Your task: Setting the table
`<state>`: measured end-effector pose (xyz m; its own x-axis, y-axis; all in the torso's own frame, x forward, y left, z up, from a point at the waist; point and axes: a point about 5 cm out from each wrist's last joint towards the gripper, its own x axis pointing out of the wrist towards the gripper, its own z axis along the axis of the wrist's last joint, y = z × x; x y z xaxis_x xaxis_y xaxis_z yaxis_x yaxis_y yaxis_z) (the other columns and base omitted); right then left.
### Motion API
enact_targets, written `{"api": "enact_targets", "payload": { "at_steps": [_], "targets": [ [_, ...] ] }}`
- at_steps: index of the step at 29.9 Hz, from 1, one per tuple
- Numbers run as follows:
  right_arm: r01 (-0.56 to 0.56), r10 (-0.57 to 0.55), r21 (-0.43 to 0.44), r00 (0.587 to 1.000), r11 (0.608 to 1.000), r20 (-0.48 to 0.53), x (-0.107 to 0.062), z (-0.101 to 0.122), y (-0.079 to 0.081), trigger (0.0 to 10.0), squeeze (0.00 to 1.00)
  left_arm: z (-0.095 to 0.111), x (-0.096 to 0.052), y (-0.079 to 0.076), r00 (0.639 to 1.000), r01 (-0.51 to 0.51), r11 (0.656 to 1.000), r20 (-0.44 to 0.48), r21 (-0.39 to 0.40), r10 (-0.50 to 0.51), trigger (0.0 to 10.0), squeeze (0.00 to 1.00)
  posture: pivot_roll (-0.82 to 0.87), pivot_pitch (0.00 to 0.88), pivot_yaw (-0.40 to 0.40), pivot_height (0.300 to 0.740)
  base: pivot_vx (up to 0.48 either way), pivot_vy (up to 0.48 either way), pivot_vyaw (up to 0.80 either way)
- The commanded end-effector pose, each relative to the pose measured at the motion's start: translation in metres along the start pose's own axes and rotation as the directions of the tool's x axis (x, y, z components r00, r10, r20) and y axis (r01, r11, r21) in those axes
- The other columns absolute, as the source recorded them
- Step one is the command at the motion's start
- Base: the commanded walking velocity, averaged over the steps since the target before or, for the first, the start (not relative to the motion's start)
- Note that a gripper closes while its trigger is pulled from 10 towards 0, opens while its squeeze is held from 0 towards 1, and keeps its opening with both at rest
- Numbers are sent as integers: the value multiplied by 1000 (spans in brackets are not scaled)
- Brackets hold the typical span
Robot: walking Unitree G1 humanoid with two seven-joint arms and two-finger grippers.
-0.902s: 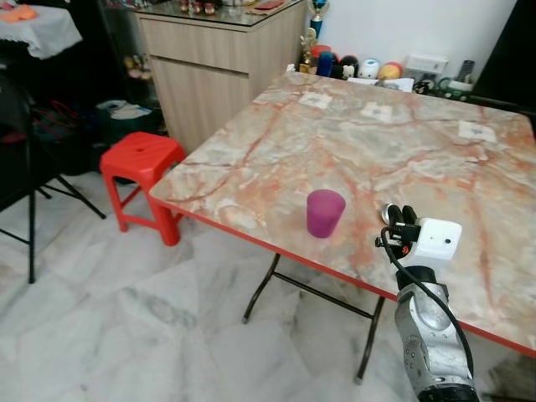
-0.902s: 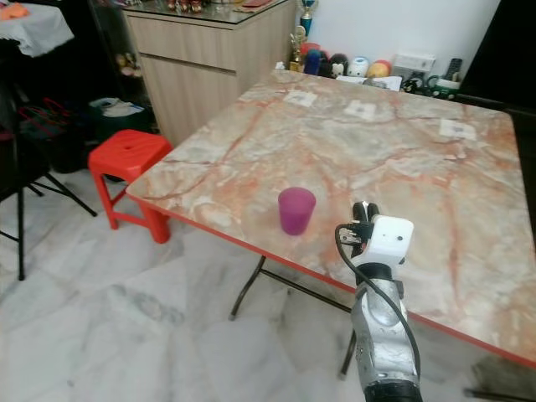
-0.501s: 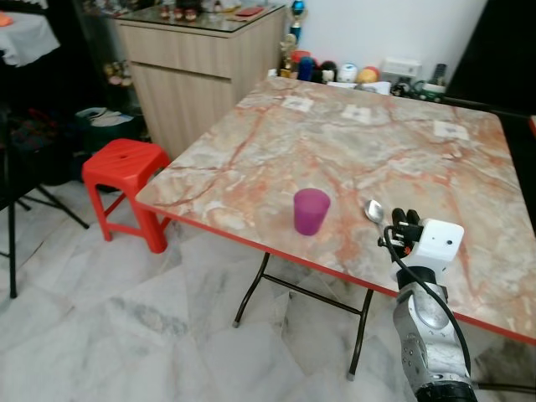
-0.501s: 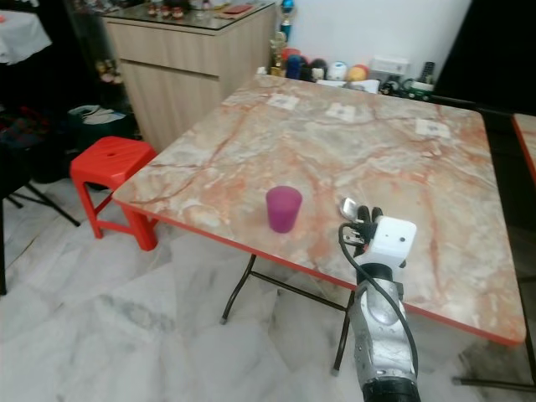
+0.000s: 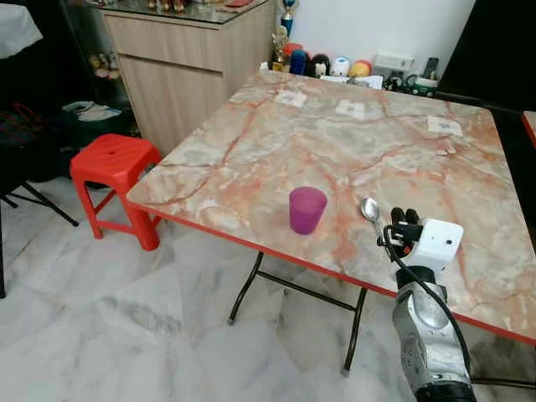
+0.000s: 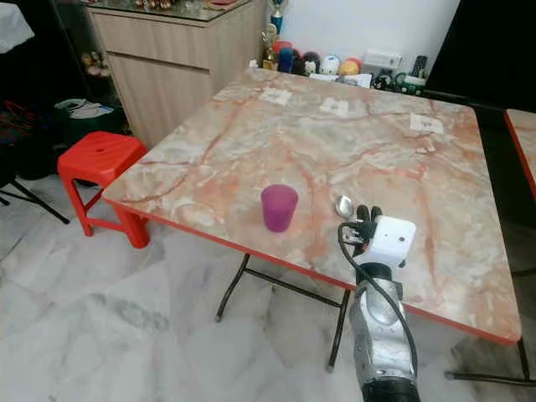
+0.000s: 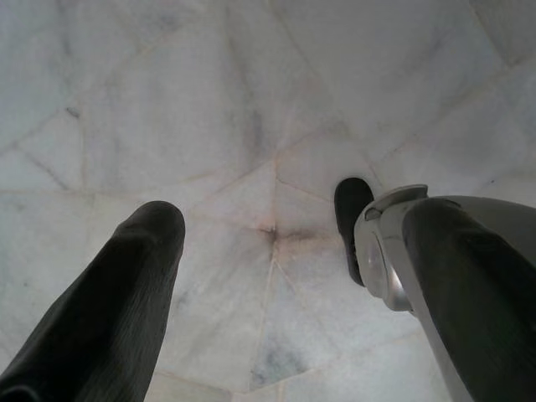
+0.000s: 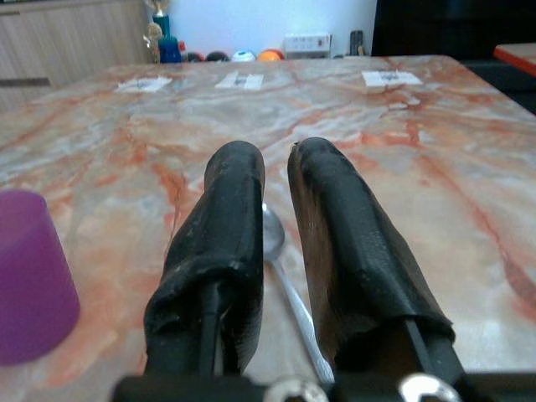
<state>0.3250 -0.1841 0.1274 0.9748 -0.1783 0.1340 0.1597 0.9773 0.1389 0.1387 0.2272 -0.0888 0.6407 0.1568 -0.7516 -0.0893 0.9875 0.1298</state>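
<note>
A purple cup (image 5: 306, 209) stands upright near the front edge of the marble-patterned table (image 5: 335, 142). A metal spoon (image 5: 369, 208) lies on the table to the cup's right, its bowl pointing away from me. My right gripper (image 5: 402, 219) hovers low over the spoon's handle. In the right wrist view its fingers (image 8: 234, 209) stand a narrow gap apart, and the spoon (image 8: 272, 230) shows through that gap on the tabletop, with the cup (image 8: 29, 268) off to one side. My left gripper (image 7: 289, 218) hangs open over the floor.
A red plastic stool (image 5: 113, 163) stands by the table's left corner, with a wooden cabinet (image 5: 193, 59) behind it. Toys and small items (image 5: 335, 65) crowd the table's far edge, and paper cards (image 5: 352, 107) lie beyond the cup. A second table's red edge (image 5: 529, 126) is at the right.
The camera has shifted. My right gripper has drawn back a little from the spoon, so more of it shows ahead of the fingers. Cup and spoon stay in place.
</note>
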Motion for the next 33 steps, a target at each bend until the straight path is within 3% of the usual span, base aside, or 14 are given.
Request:
{"api": "enact_targets", "payload": {
  "at_steps": [1,11,26,27,28,29,33],
  "targets": [
    [9,-9,2,1000,1000,8,2,2,-1,10000,0,-4,-1,0,1000,2,1000,-15,-9,-2,10000,0,19,86,-25,740,311,0,0],
    [29,-29,1,999,1000,17,3,4,-4,10000,0,-5,-2,-1,1000,8,1000,-14,-10,-8,10000,0,17,87,-27,740,304,0,0],
    [32,-32,-28,999,999,-17,1,1,-7,10000,0,-5,-2,0,1000,7,1000,-17,-5,-7,10000,0,18,87,-29,740,0,0,0],
    [32,-33,-34,999,999,-26,1,-1,-8,10000,573,-5,-2,0,1000,8,1000,-18,-5,-8,10000,0,18,87,-29,740,0,0,0],
    [32,-33,-34,999,999,-26,1,-1,-8,10000,573,-5,-2,0,1000,8,1000,-18,-5,-8,10000,0,18,87,-29,740,0,0,0],
    [19,-23,-61,997,998,-68,1,-5,-10,10000,1000,-5,-2,-1,1000,11,1000,-19,-5,-11,10000,0,14,89,-29,740,0,0,0],
    [8,-20,-101,992,995,-123,3,-11,-13,10000,1000,-5,-1,-1,1000,13,1000,-17,-6,-13,10000,0,15,89,-29,740,0,0,0]
  ]
}}
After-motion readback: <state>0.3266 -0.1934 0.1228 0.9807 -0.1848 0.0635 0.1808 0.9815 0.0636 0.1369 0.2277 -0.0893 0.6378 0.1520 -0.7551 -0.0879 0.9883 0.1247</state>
